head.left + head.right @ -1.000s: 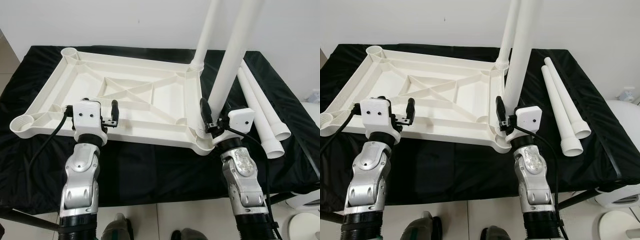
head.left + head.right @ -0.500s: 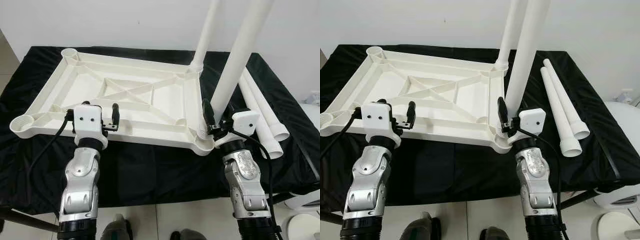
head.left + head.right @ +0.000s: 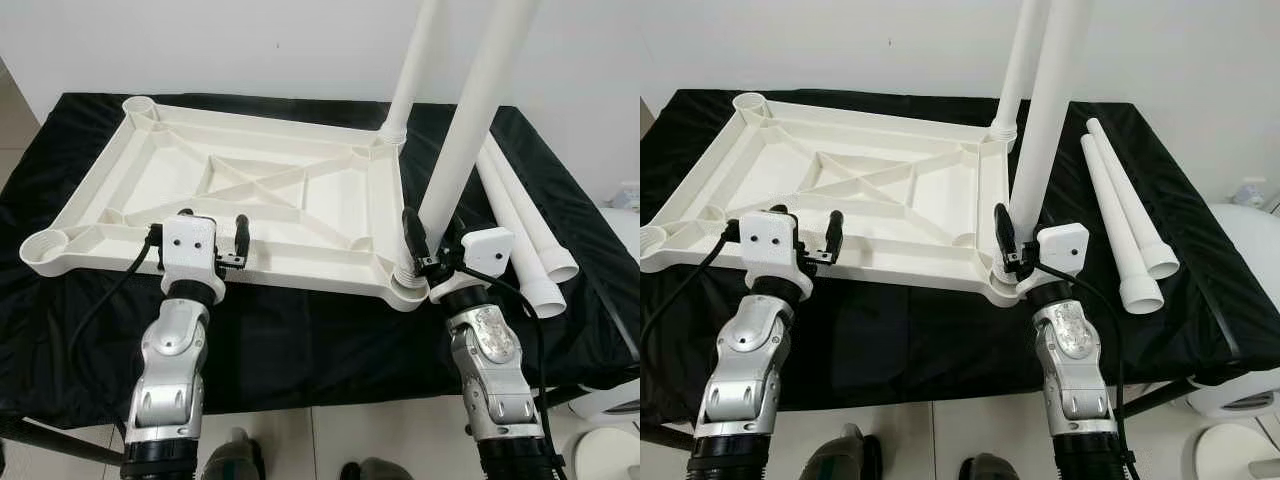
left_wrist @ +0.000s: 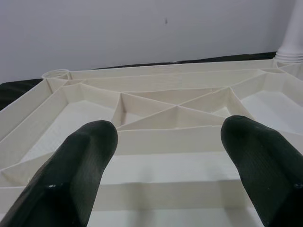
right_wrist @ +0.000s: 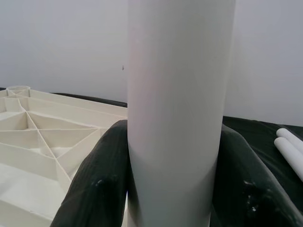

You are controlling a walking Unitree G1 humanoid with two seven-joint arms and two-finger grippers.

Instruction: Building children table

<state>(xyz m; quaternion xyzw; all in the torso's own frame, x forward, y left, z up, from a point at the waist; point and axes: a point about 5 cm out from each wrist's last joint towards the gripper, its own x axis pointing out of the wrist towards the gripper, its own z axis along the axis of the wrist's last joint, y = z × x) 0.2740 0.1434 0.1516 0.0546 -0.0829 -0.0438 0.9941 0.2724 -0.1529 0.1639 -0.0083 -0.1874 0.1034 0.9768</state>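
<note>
Left hand (image 3: 228,262) shifted right, white ribbed tabletop (image 3: 240,200) upside-down

Plain white wall (image 3: 250,40) behind a bench (image 3: 300,330) draped in black cloth, pale tiled floor (image 3: 910,440) along its near edge, evenly lit with soft shadows.

Upside down on the black-draped tabletop (image 3: 300,330): white ribbed plastic table top (image 3: 250,200). Standing upright in its far right corner socket, one white plastic tube leg (image 3: 412,70); in its near right corner, another white tube leg (image 3: 470,120). Lying to the right, side by side, two loose white tube legs (image 3: 525,240).
</note>
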